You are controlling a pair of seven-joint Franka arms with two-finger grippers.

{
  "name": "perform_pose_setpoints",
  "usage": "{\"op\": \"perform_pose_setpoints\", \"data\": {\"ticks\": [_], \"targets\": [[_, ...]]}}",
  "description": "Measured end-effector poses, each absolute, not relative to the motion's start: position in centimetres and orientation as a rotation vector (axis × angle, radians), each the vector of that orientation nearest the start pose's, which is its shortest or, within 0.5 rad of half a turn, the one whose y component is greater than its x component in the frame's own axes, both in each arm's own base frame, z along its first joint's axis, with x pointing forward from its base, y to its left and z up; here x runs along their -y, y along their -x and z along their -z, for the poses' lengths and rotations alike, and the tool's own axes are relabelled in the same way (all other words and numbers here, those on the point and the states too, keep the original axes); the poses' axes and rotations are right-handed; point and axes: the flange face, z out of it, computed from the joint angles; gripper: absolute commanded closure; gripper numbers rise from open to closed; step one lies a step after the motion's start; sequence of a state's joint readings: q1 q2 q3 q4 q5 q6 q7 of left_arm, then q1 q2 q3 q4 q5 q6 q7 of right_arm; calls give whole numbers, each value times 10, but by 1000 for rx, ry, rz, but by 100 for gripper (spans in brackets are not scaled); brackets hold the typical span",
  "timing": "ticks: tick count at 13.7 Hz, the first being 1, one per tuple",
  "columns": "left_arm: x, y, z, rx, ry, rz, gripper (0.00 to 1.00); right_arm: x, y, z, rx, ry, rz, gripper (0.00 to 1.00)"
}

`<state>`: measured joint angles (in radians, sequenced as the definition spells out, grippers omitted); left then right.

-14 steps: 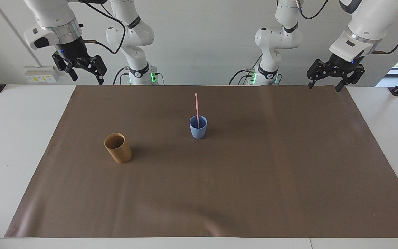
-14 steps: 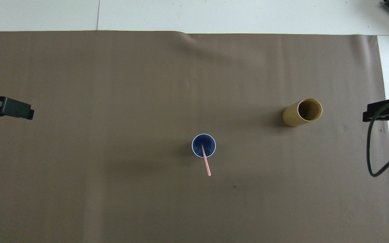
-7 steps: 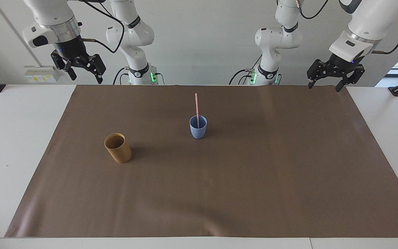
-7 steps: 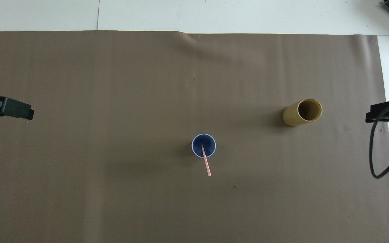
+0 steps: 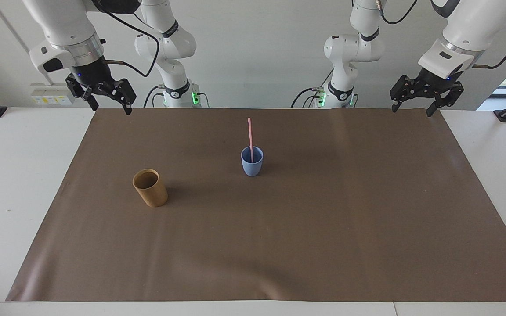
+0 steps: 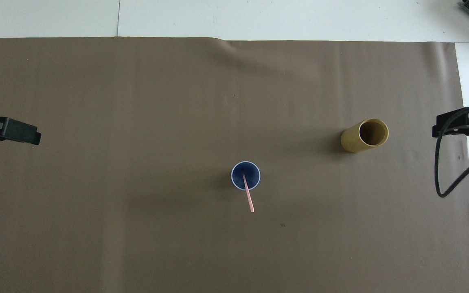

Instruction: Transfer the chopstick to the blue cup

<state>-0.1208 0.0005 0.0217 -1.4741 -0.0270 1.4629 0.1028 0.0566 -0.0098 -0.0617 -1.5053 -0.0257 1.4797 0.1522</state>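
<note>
The blue cup (image 5: 251, 161) stands upright near the middle of the brown mat. The pale pink chopstick (image 5: 250, 134) stands in it, leaning toward the robots, its upper end well above the rim. From overhead the chopstick (image 6: 248, 195) slants out of the blue cup (image 6: 245, 175). My right gripper (image 5: 110, 107) hangs open and empty over the middle of the mat's edge at the right arm's end. My left gripper (image 5: 412, 110) hangs open and empty over the mat near the middle of its edge at the left arm's end. Neither gripper is close to the cup.
A tan-brown cup (image 5: 149, 188) stands upright on the brown mat (image 5: 323, 228), toward the right arm's end and a little farther from the robots than the blue cup. White table (image 5: 11, 175) borders the mat.
The right gripper has shifted slightly over its side edge of the mat, and its cable has swung with it. The left arm, both cups and the chopstick have not moved.
</note>
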Motion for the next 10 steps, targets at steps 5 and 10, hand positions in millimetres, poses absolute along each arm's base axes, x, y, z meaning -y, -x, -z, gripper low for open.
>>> {"op": "perform_pose_setpoints", "data": {"ticks": [5,10], "targets": [[57,-541,-660,-324,3152,-19,0,6,-537,-655,-251,3157,-36,0],[57,-541,-660,-324,3152,-19,0,6,-536,-658,-251,3157,-25,0]]}}
